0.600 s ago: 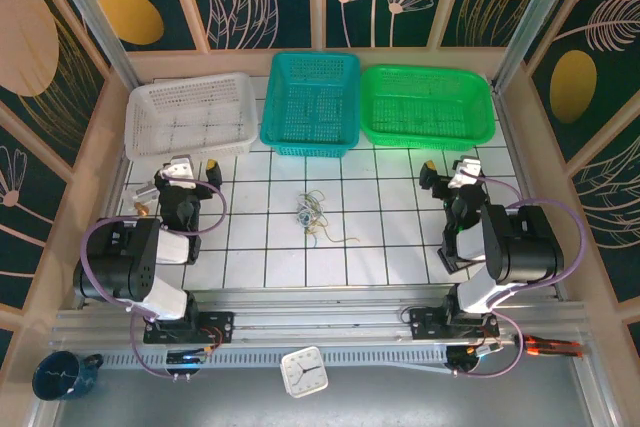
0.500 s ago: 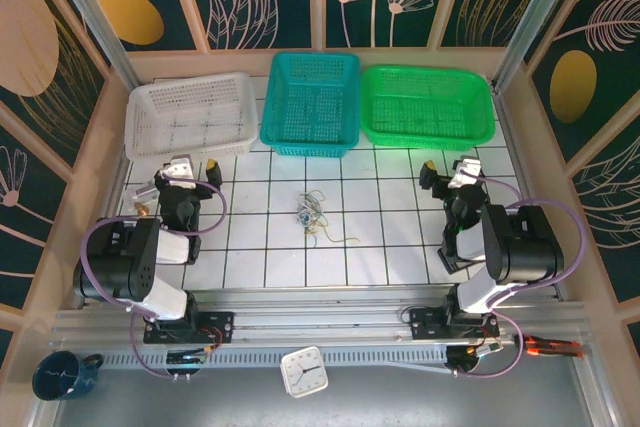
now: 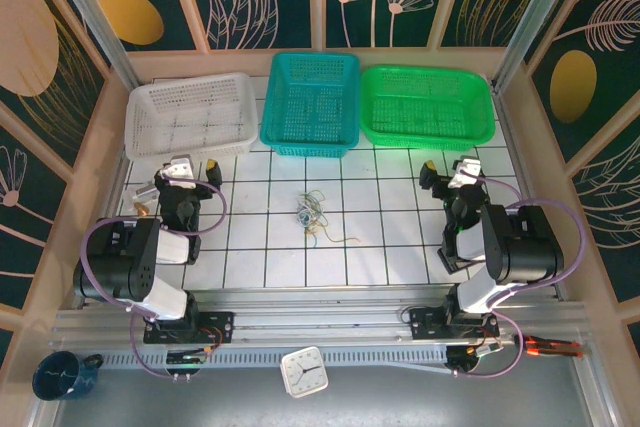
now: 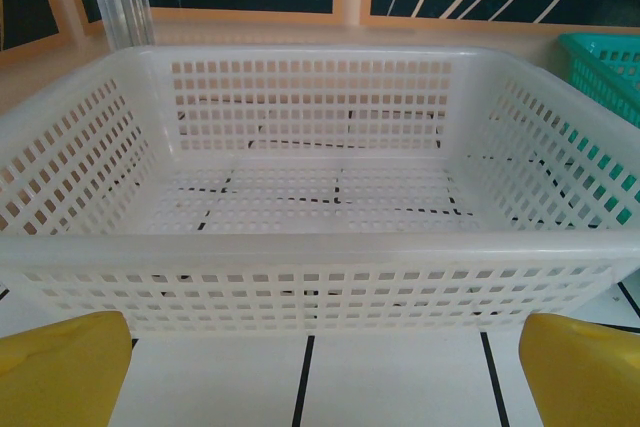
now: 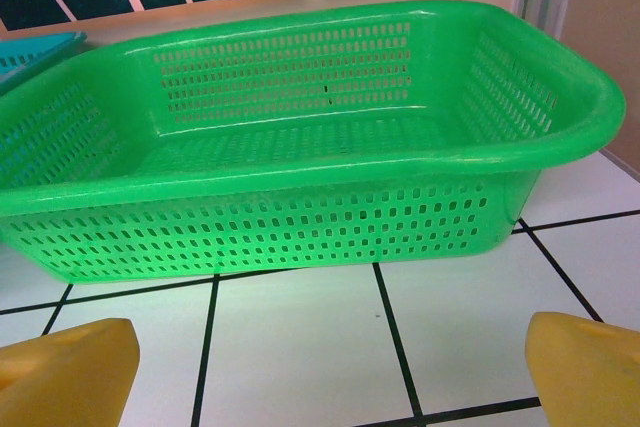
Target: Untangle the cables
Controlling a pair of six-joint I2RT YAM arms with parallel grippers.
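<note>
- As the cables (image 3: pixel 314 215) are lying in a small loose tangle at the centre of the overhead frame, on the white-tiled bench (image 3: pixel 380 247), one yellowish strand is trailing toward the lower right.
- At centre left of that frame, the left pincer (image 3: pixel 187 175) is hanging wide open and gripping nothing, well apart from the tangle. In the left wrist view, its yellow fingertips (image 4: pixel 60 372) are showing in the bottom corners, below the white basket (image 4: pixel 320 247).
- At centre right, the right pincer (image 3: pixel 449 173) is standing equally wide open and empty, also well apart from the tangle, with its wrist camera facing the green basket (image 5: pixel 300 217).
- Across the upper part of the overhead frame, a teal basket (image 3: pixel 308 137) is sitting between the white and green ones.
</note>
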